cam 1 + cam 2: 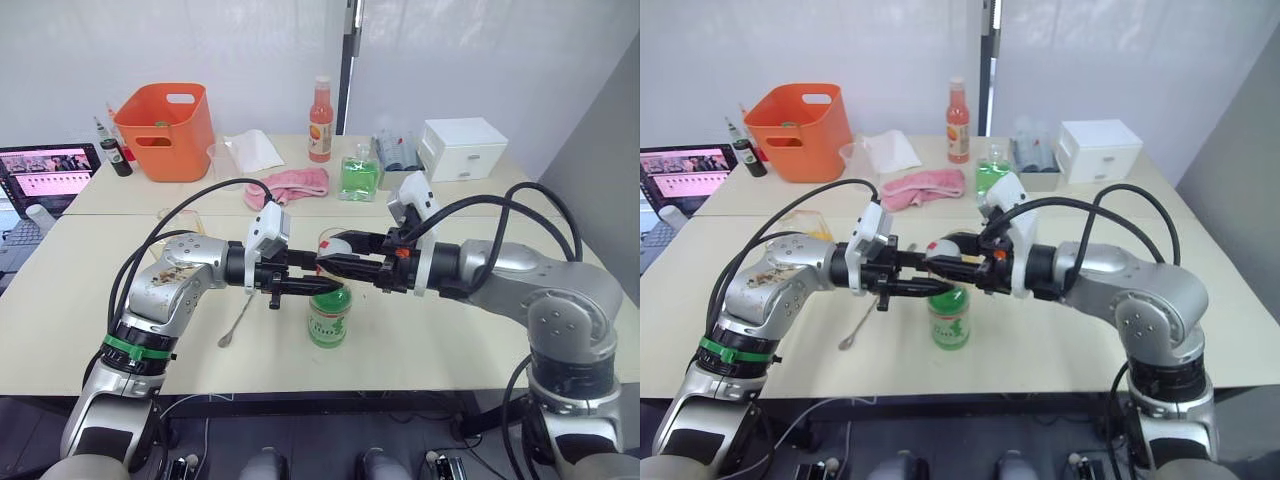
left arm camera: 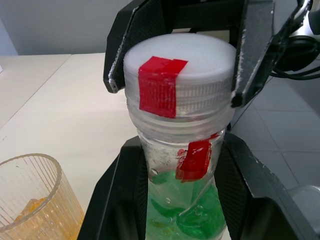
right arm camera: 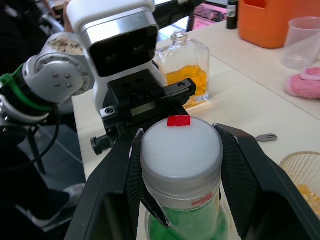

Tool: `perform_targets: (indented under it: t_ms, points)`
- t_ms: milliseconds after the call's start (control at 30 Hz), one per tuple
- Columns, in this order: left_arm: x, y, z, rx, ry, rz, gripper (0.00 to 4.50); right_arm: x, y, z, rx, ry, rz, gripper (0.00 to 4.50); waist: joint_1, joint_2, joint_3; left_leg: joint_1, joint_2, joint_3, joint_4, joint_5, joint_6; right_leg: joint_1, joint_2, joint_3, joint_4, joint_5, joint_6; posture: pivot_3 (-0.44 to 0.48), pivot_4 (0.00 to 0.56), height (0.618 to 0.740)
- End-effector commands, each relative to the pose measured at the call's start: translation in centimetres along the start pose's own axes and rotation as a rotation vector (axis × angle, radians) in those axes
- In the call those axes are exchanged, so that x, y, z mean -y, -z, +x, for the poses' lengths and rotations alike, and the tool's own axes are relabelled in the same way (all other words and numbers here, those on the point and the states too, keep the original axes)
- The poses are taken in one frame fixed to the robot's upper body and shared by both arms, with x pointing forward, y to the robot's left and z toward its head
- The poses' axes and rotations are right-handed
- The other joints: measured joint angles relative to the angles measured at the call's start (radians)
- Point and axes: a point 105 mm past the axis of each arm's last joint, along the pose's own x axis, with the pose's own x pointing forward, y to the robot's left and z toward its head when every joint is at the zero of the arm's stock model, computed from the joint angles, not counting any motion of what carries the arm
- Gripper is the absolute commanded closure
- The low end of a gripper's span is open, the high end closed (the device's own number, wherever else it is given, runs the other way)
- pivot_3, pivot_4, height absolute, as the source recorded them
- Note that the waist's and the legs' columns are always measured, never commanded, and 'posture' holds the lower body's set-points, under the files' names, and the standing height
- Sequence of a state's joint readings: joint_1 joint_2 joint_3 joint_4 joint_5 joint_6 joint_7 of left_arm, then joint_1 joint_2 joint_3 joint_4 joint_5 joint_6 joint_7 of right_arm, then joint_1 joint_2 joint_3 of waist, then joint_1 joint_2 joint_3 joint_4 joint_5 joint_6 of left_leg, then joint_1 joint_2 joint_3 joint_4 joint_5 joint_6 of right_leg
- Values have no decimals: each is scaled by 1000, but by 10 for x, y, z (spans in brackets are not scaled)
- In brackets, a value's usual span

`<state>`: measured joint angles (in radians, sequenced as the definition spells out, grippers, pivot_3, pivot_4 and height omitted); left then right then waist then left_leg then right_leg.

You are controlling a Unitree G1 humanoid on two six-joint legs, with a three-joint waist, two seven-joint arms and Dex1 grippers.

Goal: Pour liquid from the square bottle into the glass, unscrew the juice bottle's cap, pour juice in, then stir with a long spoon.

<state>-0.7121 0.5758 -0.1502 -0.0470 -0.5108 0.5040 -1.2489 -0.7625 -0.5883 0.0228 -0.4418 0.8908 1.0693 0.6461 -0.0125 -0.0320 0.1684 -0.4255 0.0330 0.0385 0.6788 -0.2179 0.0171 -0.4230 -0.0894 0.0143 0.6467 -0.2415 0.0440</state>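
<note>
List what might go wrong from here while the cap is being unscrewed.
The right end effector grips the cap while the left end effector holds only the juice bottle's neck, so the bottle may twist or tip. The glass, already holding liquid, stands close by and could be knocked.

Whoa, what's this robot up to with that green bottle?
It is opening a drink. The left gripper holds the juice bottle by its neck, standing on the table, while the right gripper has its jaws closed around the white cap, which is still on. A ribbed glass beside it already holds some yellow-orange liquid. The square bottle stands nearby with no stopper in its neck, and the long spoon lies on the table, unused.
</note>
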Motion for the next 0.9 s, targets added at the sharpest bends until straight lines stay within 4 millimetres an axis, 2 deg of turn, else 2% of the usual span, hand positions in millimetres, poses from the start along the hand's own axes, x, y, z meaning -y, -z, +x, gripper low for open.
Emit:
perform_targets:
  t_ms: [33,200,367,500,700,900]
  points:
    - [4,7,0,-34,20,-22,3056,-5,-3,-7,-27,-191,-111,2818,1,0,0,0,0,1,0,0,0,0,0,0,0,0,0,0,150,715]
    - [4,7,-1,-36,21,-20,3056,7,0,-7,-130,-386,-186,2818,0,0,0,0,1,4,0,0,0,0,1,0,-1,0,0,0,150,715]
    - [4,7,1,-35,28,-21,3056,33,-13,2,-171,-500,-220,2818,-2,0,0,0,1,4,0,0,0,0,1,0,0,0,0,0,150,715]
    - [2,6,2,-33,28,-18,3056,32,-14,1,-183,-585,-206,2818,3,0,0,-1,0,4,0,0,0,-1,0,0,0,0,0,0,150,715]
    - [1,7,2,-32,31,-18,3056,35,-19,5,-165,-585,-220,2818,0,0,0,0,0,4,0,0,0,-1,0,0,1,0,0,0,150,715]
    - [1,7,3,-34,41,-18,3056,28,-27,0,-124,-606,-216,2818,1,0,0,0,0,4,0,0,0,-1,0,0,1,0,0,0,150,715]
